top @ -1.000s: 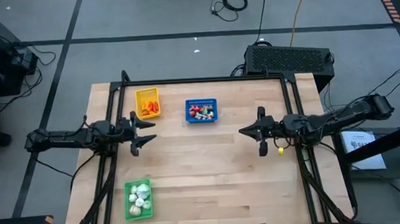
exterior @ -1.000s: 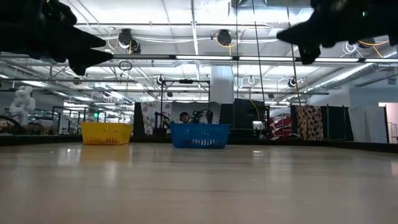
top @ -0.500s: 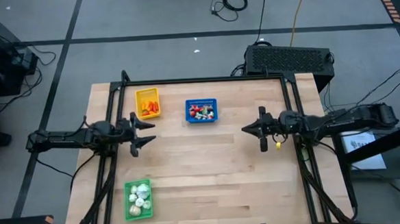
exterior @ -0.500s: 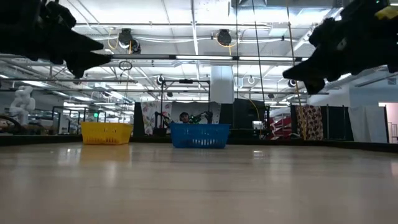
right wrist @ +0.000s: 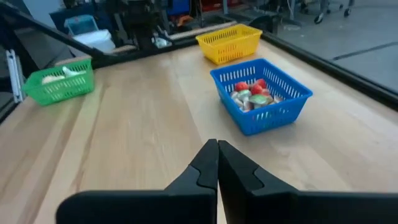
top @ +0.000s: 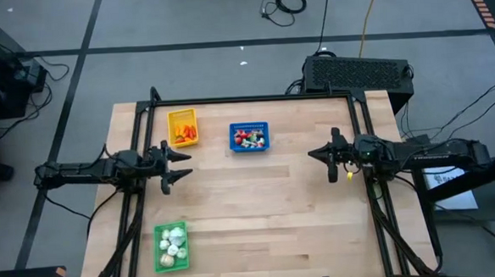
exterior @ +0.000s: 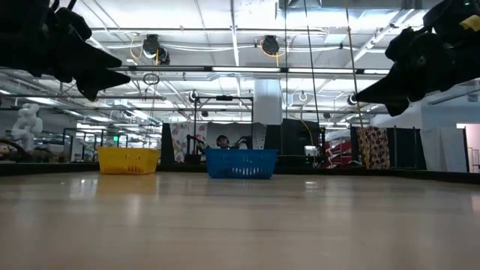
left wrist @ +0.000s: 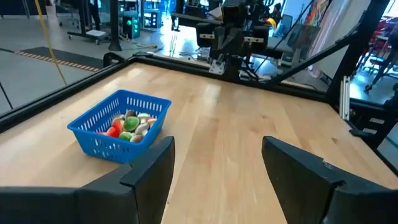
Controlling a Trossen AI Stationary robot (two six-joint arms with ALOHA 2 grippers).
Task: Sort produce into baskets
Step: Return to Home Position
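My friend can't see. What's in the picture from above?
A yellow basket and a blue basket of toy vegetables sit near the top of a wooden table, a green basket at bottom left. The left tool, open, and right tool, shut, reach in from the sides, both empty.

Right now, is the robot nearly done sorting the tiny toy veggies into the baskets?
It looks done: orange carrot-like pieces lie in the yellow plastic basket, red-and-white pieces in the blue plastic basket, whitish garlic-like bulbs in the green plastic basket. In hand: nothing; the open left gripper and shut right gripper hover empty. Left: I see no loose pieces on the wooden table.
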